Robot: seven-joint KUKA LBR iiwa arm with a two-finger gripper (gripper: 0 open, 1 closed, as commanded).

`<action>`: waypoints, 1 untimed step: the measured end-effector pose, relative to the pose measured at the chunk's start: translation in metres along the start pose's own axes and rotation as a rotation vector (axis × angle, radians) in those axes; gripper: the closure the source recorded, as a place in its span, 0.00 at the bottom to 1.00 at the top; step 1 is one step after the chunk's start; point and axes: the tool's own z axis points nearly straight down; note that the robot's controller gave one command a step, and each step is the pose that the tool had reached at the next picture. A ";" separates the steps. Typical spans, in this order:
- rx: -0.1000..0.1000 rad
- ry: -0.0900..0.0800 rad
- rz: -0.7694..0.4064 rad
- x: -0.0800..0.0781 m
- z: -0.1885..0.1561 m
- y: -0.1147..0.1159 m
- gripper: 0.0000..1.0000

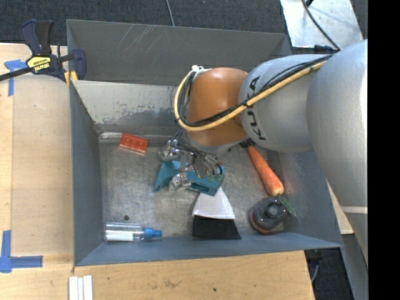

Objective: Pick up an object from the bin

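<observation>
My gripper [185,163] hangs low over the middle of the bin, under the arm's orange cover. Directly beneath it lies a teal-blue plastic thing [166,175] with a pointed left end; its right part [211,182] sticks out on the gripper's other side. The gripper's metal parts overlap this thing, and I cannot tell whether they touch it. Just in front lies a white wedge with a black base [214,217]. A small orange block [134,144] rests to the left near the back wall.
An orange carrot-shaped thing [265,170] lies at the right, partly under the arm. A round black and orange thing [269,216] sits in the front right corner. A clear tube with a blue cap [132,233] lies along the front left wall.
</observation>
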 end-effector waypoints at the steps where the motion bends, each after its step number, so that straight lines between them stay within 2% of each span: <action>1: 0.001 0.007 -0.051 0.013 -0.110 -0.007 1.00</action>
